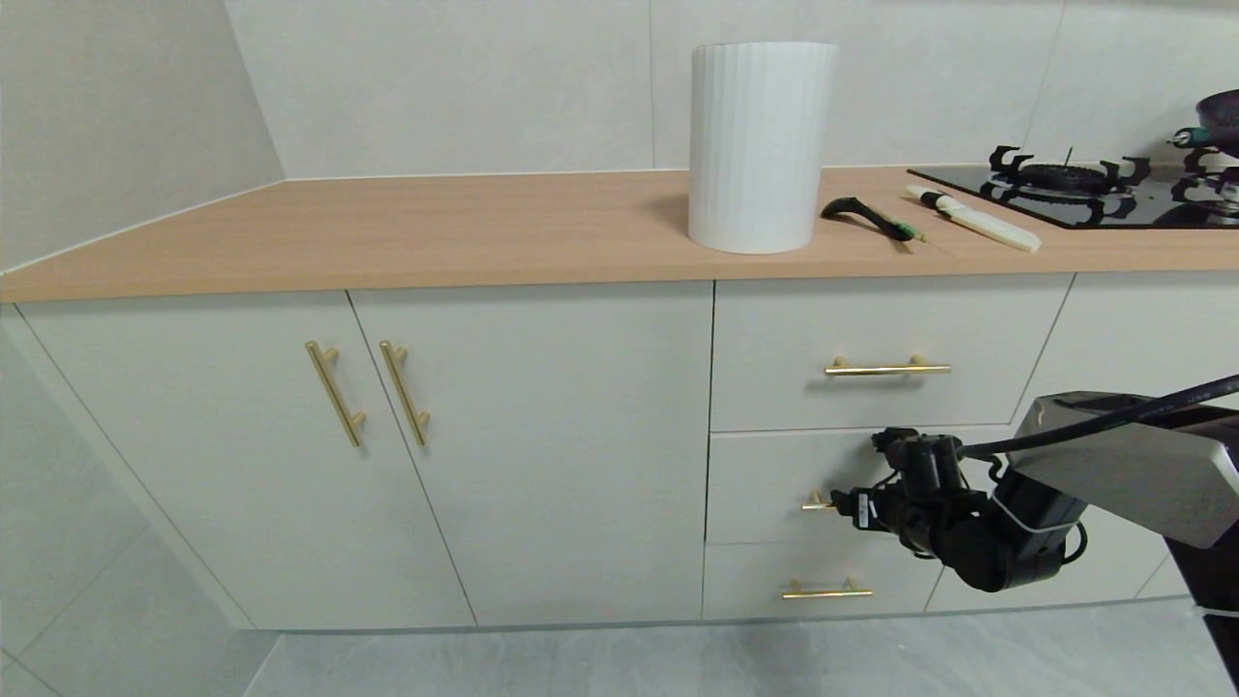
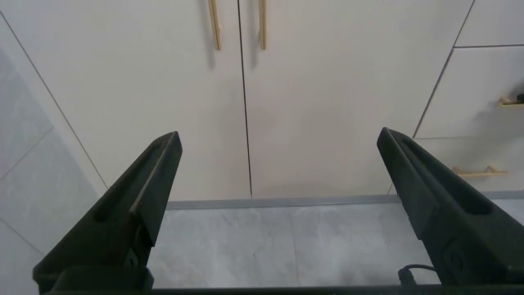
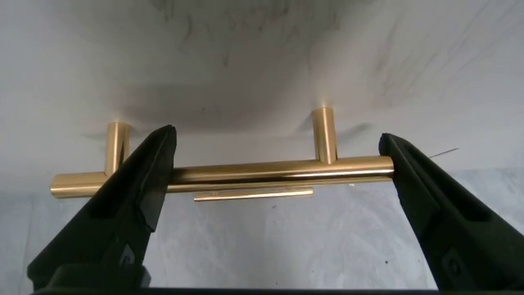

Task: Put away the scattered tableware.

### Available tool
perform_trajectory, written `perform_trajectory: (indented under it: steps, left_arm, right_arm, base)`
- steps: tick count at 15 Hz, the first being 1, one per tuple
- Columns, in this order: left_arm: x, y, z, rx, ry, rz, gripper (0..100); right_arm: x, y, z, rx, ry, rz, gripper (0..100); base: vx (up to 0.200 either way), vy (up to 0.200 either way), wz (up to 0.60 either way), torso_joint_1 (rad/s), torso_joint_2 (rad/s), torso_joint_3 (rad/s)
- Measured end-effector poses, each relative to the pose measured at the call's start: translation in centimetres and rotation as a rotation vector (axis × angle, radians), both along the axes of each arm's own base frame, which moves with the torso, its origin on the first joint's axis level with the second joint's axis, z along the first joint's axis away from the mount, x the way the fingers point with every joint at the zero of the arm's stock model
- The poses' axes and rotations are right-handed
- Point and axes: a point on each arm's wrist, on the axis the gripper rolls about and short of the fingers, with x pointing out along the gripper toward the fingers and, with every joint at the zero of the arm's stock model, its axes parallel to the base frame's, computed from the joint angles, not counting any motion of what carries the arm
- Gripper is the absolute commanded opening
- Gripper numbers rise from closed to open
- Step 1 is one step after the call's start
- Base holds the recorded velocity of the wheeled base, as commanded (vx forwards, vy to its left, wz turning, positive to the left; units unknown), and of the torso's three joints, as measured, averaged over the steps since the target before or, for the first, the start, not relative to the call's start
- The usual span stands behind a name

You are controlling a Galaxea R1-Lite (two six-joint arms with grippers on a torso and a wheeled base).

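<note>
Tableware, a black peeler and white knife, lies near the counter's front edge between canister and hob. We see the right gripper spread open at the middle drawer's handle, the left gripper open facing cupboard doors.

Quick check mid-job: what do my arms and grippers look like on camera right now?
Both the left gripper and right gripper have two matte black, wedge-shaped fingers tapering to blunt tips. The right arm has a boxy grey casing, a black wrist and a black cable along it.
</note>
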Motion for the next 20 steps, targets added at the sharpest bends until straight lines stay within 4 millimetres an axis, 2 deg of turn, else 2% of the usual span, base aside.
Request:
perform_trajectory:
  steps: [6,8,10,13,17,19,20]
  left_arm:
    - [0.0,0.0,0.0,0.000,0.000,0.000,100]
    - [0.0,0.0,0.0,0.000,0.000,0.000,100]
    - [0.0,0.0,0.0,0.000,0.000,0.000,100]
    - [0.0,0.0,0.0,0.000,0.000,0.000,100]
    - [0.0,0.0,0.0,0.000,0.000,0.000,100]
    - [0.0,0.0,0.0,0.000,0.000,0.000,100]
    - [0.0,0.0,0.0,0.000,0.000,0.000,100]
  right_arm:
    - [-0.5,-0.1,0.0,-0.004,0.015,0.001,100]
    - [-1.7,-0.1,0.7,-0.013,0.046,0.008,100]
    - [-3.4,-0.1,2.3,-0.025,0.103,0.022,100]
    - [-5.5,0.1,7.2,-0.027,0.128,0.044,100]
    - [-9.9,0.4,15.9,-0.031,0.167,0.137,100]
    - [-10.4,0.5,19.4,-0.007,0.079,0.177,100]
    - [-10.3,0.5,20.0,-0.003,0.059,0.188,100]
  base:
    - [0.000,0.000,0.00,0.000,0.00,0.000]
    - [0.000,0.000,0.00,0.000,0.00,0.000]
    - [0.000,0.000,0.00,0.000,0.00,0.000]
    - [0.000,0.000,0.00,0.000,0.00,0.000]
    - [0.000,0.000,0.00,0.000,0.00,0.000]
    - [0.000,0.000,0.00,0.000,0.00,0.000]
    - [0.000,0.000,0.00,0.000,0.00,0.000]
